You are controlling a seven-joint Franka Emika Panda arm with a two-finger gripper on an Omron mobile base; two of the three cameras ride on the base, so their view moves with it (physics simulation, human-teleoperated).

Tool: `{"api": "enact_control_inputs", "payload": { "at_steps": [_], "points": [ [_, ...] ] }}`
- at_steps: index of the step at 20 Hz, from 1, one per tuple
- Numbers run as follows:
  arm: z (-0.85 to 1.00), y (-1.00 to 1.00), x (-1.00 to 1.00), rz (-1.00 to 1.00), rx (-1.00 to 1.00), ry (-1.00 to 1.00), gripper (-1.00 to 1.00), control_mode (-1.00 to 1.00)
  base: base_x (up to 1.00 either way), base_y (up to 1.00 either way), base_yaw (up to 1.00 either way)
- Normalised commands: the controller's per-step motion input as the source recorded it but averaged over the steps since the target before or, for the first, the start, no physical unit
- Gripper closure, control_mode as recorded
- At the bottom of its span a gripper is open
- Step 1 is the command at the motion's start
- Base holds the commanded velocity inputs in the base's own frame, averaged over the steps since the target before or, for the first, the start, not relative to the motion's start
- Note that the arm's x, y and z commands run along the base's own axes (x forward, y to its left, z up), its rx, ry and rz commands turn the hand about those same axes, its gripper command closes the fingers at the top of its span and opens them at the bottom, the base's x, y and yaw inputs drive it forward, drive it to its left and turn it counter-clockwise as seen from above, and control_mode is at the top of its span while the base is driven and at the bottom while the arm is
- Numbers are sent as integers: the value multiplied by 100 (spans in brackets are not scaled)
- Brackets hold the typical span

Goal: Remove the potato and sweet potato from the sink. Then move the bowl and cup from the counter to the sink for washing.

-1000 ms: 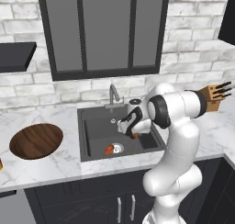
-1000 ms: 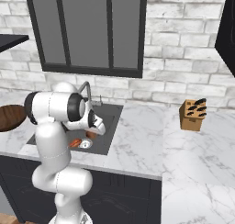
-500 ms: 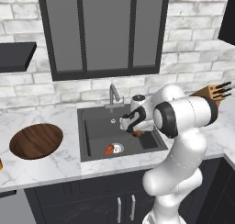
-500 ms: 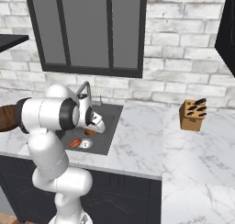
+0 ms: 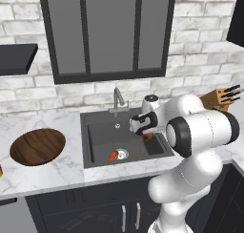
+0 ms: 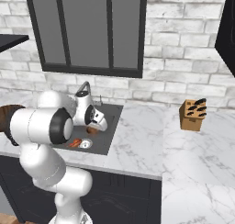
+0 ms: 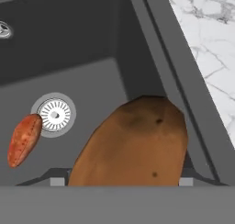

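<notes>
A: Looking along the pincer (image 5: 146,133), what had changed in the last second?

B: The potato (image 7: 137,145) had come up off the basin floor. It sat clamped between the two finger tips, jaws spread wide around it, filling the lower middle of the hand view. The arm had also swung toward the right of the left base view.

A: So the first removal was under way?

B: I judged so: gripped and raised, but not yet out of the sink (image 7: 151,58).

A: And the other one?

B: The sweet potato (image 7: 24,139) lay at lower left, touching the rim of the drain (image 7: 54,114), well apart from the potato.

A: What room was there to move?

B: The sink's dark wall rose just beyond the potato, running up the frame. Past its lip, at upper right, bare worktop (image 7: 206,48) lay open. Farther back, the faucet (image 5: 118,97) stood clear of that path. The bowl (image 5: 38,146) waited at far left.
</notes>
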Motion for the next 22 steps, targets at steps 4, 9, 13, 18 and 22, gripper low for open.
{"api": "enact_control_inputs", "payload": {
  "at_steps": [4, 9, 13, 18, 22],
  "points": [
    [27, -28, -19, 0, 0, -8, 100, -100, 0, 0, 0],
    [19, -34, -13, 0, 0, -11, 100, -100, 0, 0, 0],
    [17, -35, -10, 0, 0, -10, 100, -100, 0, 0, 0],
    [16, -37, -3, 1, 0, -4, 100, -100, 0, 0, 0],
    [13, -38, 0, 1, 0, 0, 100, -100, 0, 0, 0]
  ]
}}
